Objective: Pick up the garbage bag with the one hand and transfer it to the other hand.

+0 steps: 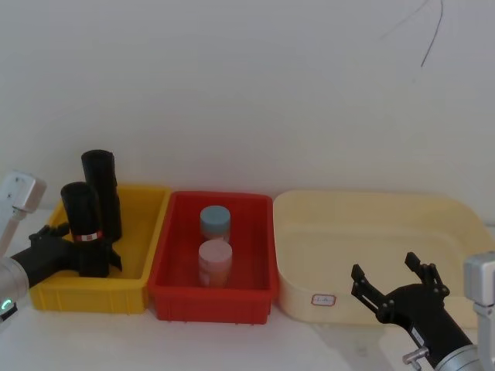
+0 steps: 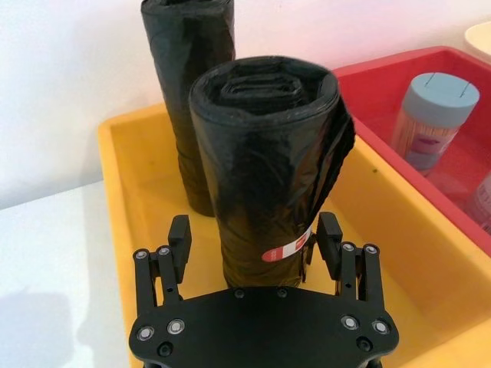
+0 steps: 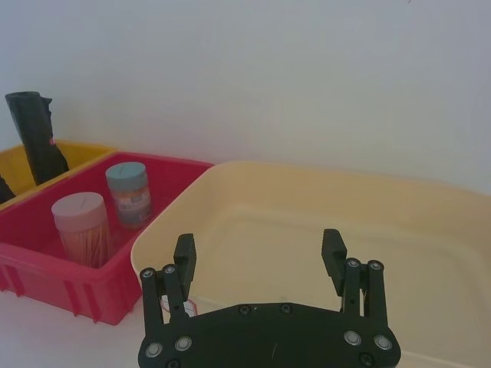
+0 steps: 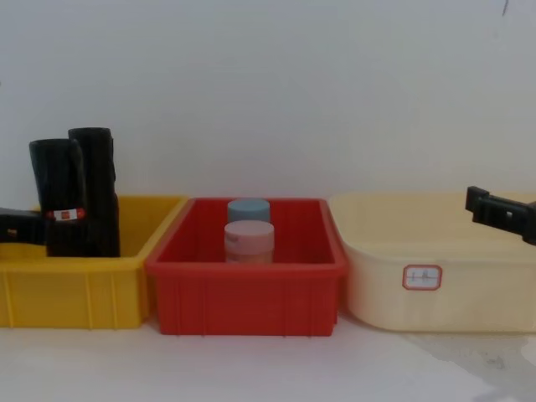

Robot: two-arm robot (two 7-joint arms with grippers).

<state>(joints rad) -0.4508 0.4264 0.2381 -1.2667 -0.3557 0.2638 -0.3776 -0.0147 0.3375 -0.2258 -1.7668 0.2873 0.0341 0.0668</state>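
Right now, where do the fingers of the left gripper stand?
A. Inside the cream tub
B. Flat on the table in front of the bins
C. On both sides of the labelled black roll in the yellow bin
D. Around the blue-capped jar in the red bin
C: in the left wrist view the left gripper is open, with one finger on each side of the garbage bag, which stands upright in the yellow bin.
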